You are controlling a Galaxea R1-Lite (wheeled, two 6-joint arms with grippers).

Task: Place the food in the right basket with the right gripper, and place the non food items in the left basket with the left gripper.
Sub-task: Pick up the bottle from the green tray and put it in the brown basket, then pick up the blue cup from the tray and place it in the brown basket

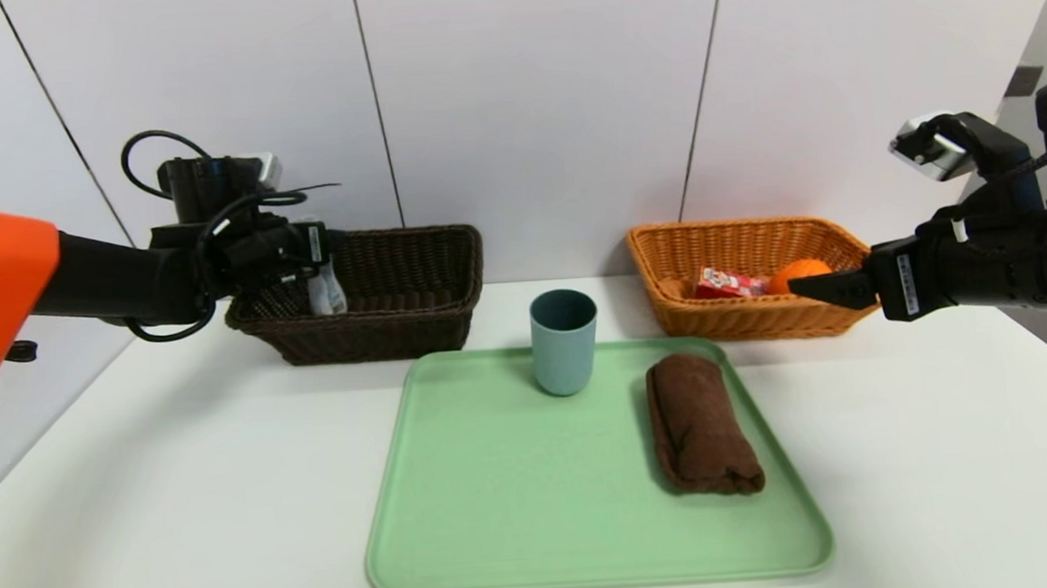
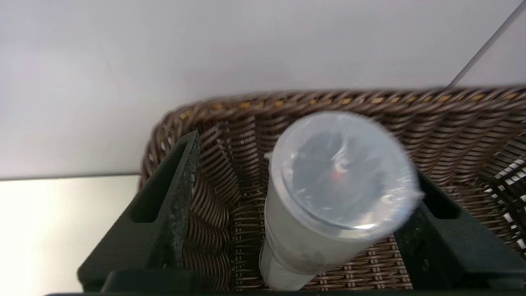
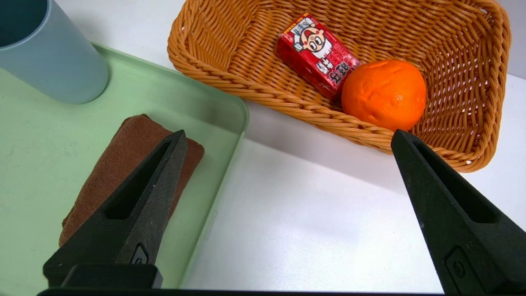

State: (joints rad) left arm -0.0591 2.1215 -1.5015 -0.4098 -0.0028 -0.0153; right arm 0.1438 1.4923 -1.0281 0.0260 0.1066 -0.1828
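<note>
On your bench you have two baskets: the dark brown basket (image 1: 414, 287) upper left of centre and the orange wicker basket (image 1: 743, 317) upper right, which holds one red snack box (image 1: 727, 282) and one orange (image 1: 798, 273). One blue-grey cup (image 1: 564, 341) and one rolled brown towel (image 1: 700, 424) sit on the green tray (image 1: 501, 514). Your left tool (image 2: 296, 213) is over the brown basket, spread wide around one clear plastic bottle (image 2: 328, 193), one finger clear of it; your right tool (image 3: 287, 139) hangs wide open, empty.
</note>
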